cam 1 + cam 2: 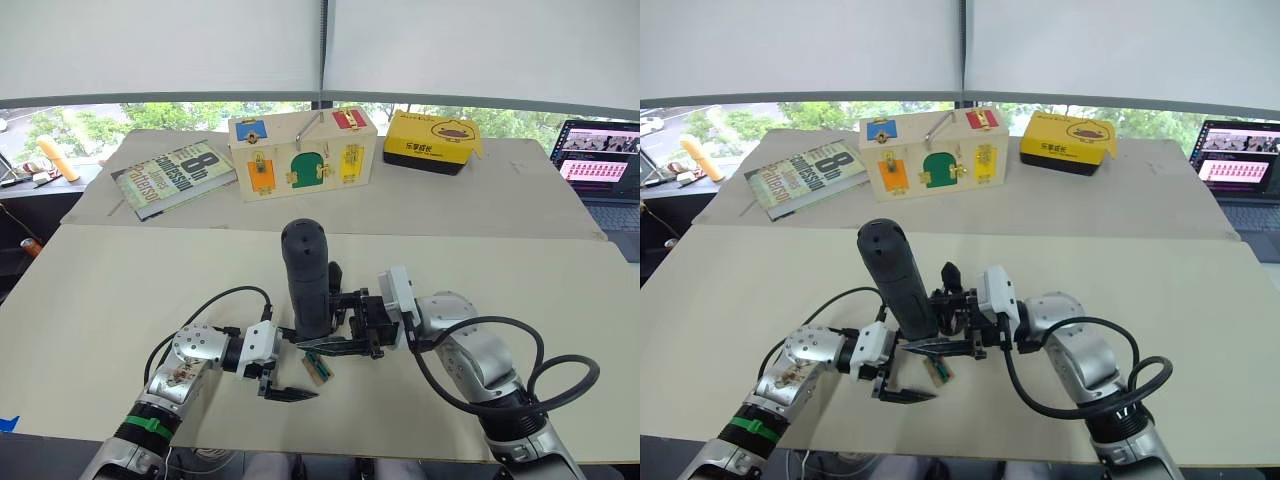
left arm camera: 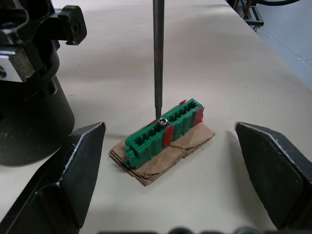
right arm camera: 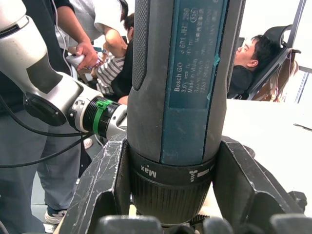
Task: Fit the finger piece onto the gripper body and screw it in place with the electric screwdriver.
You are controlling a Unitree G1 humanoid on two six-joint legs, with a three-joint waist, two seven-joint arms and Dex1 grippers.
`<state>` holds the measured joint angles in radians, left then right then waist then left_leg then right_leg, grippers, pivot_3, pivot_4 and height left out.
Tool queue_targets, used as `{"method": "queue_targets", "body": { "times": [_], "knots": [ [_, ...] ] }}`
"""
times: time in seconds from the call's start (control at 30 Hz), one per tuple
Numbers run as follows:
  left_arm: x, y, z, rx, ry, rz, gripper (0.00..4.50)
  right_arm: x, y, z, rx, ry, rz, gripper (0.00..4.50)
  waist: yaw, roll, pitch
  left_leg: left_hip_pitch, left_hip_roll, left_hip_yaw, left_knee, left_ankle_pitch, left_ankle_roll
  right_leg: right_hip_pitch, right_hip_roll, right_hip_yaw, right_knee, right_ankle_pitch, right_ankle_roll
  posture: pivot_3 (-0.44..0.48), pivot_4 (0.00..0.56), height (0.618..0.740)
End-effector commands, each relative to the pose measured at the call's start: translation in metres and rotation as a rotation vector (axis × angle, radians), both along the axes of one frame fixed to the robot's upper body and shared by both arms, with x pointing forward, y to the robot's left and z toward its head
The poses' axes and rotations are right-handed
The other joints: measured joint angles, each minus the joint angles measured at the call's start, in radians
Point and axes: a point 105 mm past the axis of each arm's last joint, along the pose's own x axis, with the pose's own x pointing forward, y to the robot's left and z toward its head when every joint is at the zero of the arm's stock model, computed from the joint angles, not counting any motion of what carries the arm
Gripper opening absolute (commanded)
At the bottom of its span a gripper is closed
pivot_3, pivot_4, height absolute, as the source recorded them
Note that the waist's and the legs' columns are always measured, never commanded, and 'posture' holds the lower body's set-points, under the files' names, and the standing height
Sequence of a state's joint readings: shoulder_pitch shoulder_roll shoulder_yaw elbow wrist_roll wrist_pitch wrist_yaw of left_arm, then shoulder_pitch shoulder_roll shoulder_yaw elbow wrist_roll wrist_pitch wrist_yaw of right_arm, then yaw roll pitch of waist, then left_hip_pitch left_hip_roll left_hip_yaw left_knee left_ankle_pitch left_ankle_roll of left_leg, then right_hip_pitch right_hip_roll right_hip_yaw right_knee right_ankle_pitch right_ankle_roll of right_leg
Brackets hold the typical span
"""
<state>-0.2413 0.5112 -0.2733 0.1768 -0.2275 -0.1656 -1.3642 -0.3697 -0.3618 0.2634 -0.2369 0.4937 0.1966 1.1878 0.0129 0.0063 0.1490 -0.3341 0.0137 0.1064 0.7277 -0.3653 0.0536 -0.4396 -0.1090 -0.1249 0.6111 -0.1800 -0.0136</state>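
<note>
My right gripper (image 1: 335, 325) is shut on the electric screwdriver (image 1: 306, 280), a dark cylinder held upright over the table. Its thin metal bit (image 2: 157, 53) points straight down, with the tip on a screw head (image 2: 162, 120) in a small green-and-tan block (image 2: 163, 134). My left gripper (image 2: 169, 127) is open, its two fingers apart on either side of that block without touching it. A chunky black mechanism, the gripper body (image 2: 29, 58), stands just behind the screwdriver. The finger piece is visible to me.
At the back of the table stand a wooden lock box (image 1: 302, 152), a book (image 1: 172, 176) and a yellow box (image 1: 432, 140). A laptop (image 1: 605, 165) sits at the far right. People (image 3: 97, 44) stand and sit beyond the table's front.
</note>
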Motion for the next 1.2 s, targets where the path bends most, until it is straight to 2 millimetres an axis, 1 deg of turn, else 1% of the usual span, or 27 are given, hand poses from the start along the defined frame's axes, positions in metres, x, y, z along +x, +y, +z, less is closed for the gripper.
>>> {"method": "queue_targets", "body": {
  "times": [0.03,1.2],
  "knots": [
    [-0.0060,0.0062,-0.0224,0.058,0.087,0.033,4.49,-0.0054,0.0012,0.0104,0.040,-0.031,0.023,1.95,0.000,0.000,0.000,0.000,0.000,0.000,0.000,0.000,0.000,0.000,0.000,0.000,0.000,0.000,0.000,0.000,0.150,0.740],
    [-0.0044,0.0059,-0.0253,0.061,0.087,0.037,4.49,-0.0058,0.0019,0.0120,0.048,-0.036,0.031,1.95,0.001,0.000,0.000,0.000,0.000,-0.001,0.000,0.000,0.000,0.000,-0.001,0.000,0.000,0.000,0.000,0.000,0.150,0.740]
  ]
}}
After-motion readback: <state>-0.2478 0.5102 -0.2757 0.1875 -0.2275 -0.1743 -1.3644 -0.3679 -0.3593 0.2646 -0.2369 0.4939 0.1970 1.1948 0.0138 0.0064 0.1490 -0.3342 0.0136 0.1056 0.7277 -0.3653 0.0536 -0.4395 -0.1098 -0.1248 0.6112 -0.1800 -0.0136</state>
